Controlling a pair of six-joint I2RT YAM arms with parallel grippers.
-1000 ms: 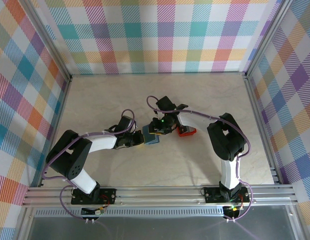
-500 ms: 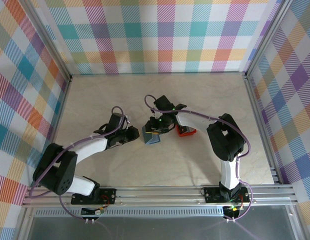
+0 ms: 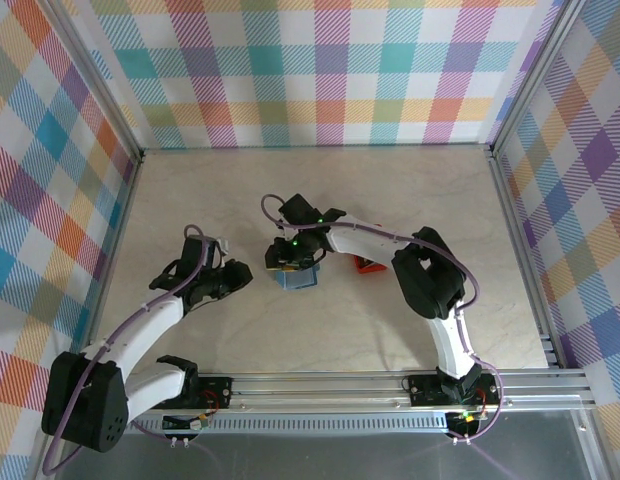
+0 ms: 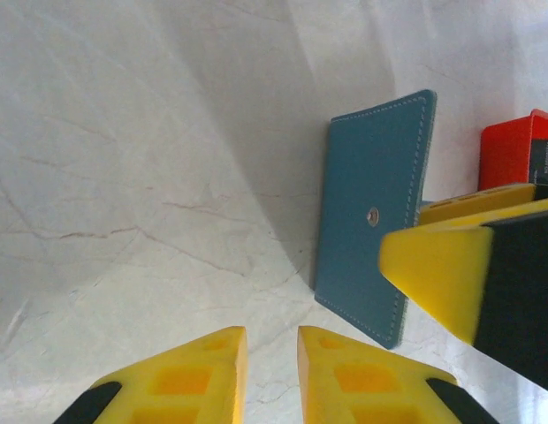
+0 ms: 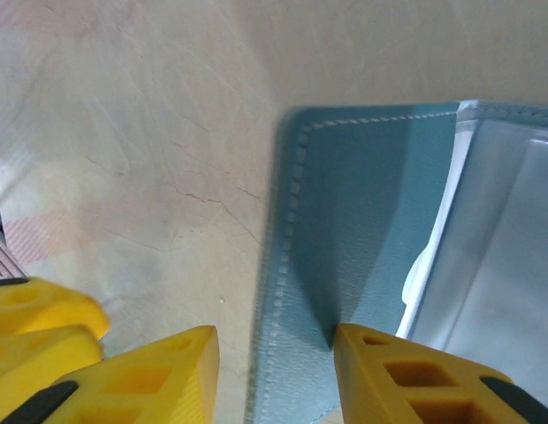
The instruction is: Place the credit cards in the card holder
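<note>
The holder [image 3: 298, 281] lies mid-tabletop [image 3: 420, 200] just beside the red tray [image 3: 370, 265], its cover edge loosely straddled by the parted jaws of the right gripper [image 5: 274, 343], while the left gripper [image 4: 272, 340], barely parted and empty, sits apart, so the cover could slip and flop shut over the pockets [image 5: 499, 238].

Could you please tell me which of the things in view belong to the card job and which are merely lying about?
For the job:
- card holder, blue, clear pockets showing, its edge between the parted jaws of the right gripper
- left gripper, jaws slightly apart, nothing in them
- red tray, beside the holder; it holds the cards

Just lying about:
- nothing
</note>
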